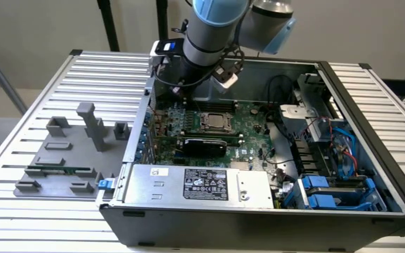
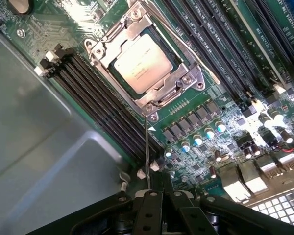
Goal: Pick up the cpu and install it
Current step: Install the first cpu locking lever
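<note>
The cpu (image 2: 142, 63), a silvery square chip, lies flat inside the socket frame (image 2: 193, 81) on the green motherboard (image 2: 225, 122). In the exterior view the cpu (image 1: 215, 120) sits mid-board inside the open computer case (image 1: 259, 224). My gripper (image 2: 159, 180) is shut with nothing between its black fingers (image 2: 148, 205). It hovers above the board beside the memory slots, a short way off the socket. In the exterior view the gripper (image 1: 179, 90) hangs over the board's far corner on the exterior view's left, near the case wall.
Black memory slots (image 2: 103, 105) flank the socket. A thin metal lever (image 2: 146, 147) stands up close to my fingers. A power supply (image 1: 195, 183) and blue drive cage (image 1: 333, 192) fill the case front. A grey fixture (image 1: 65, 153) holding a green memory stick (image 1: 60, 170) sits outside.
</note>
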Motion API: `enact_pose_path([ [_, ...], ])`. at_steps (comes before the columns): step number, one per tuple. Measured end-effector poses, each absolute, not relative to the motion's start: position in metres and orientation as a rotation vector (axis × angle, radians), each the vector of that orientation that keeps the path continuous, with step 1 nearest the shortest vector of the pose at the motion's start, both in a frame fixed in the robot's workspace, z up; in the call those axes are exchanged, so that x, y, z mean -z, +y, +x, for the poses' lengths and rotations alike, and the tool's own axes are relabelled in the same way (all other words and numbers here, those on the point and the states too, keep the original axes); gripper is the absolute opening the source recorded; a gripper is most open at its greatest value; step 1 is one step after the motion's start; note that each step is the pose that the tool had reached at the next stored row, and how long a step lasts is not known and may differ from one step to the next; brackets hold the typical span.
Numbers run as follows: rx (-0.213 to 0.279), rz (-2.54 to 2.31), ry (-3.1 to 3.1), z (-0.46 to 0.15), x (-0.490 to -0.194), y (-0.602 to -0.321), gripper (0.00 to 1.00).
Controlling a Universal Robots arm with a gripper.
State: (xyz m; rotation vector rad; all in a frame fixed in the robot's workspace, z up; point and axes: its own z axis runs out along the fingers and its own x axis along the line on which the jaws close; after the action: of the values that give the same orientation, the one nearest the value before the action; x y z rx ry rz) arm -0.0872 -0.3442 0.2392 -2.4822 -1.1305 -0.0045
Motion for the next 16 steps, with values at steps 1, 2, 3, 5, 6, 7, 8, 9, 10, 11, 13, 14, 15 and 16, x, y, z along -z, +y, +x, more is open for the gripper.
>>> enact_pose_path([
  [1,0.007,-2.481,-1.125,-0.087,-0.240,-0.344,0.11],
  [2,0.010,-2.481,-1.120,-0.087,-0.241,-0.345,0.11],
  [3,0.013,-2.480,-1.115,-0.087,-0.241,-0.345,0.11],
  [5,0.017,-2.480,-1.106,-0.087,-0.242,-0.345,0.11],
  [6,0.019,-2.480,-1.102,-0.086,-0.242,-0.345,0.11],
  [7,0.021,-2.479,-1.100,-0.085,-0.242,-0.345,0.11],
  [8,0.023,-2.479,-1.098,-0.084,-0.241,-0.345,0.11],
  [9,0.024,-2.479,-1.097,-0.083,-0.241,-0.345,0.11],
  [10,0.025,-2.479,-1.096,-0.081,-0.241,-0.345,0.11],
  [11,0.027,-2.479,-1.095,-0.080,-0.241,-0.345,0.11],
  [13,0.029,-2.480,-1.094,-0.076,-0.242,-0.345,0.11],
  [14,0.031,-2.480,-1.095,-0.075,-0.242,-0.345,0.11],
  [15,0.034,-2.481,-1.095,-0.073,-0.242,-0.345,0.11],
  [16,0.037,-2.482,-1.096,-0.071,-0.241,-0.345,0.11],
])
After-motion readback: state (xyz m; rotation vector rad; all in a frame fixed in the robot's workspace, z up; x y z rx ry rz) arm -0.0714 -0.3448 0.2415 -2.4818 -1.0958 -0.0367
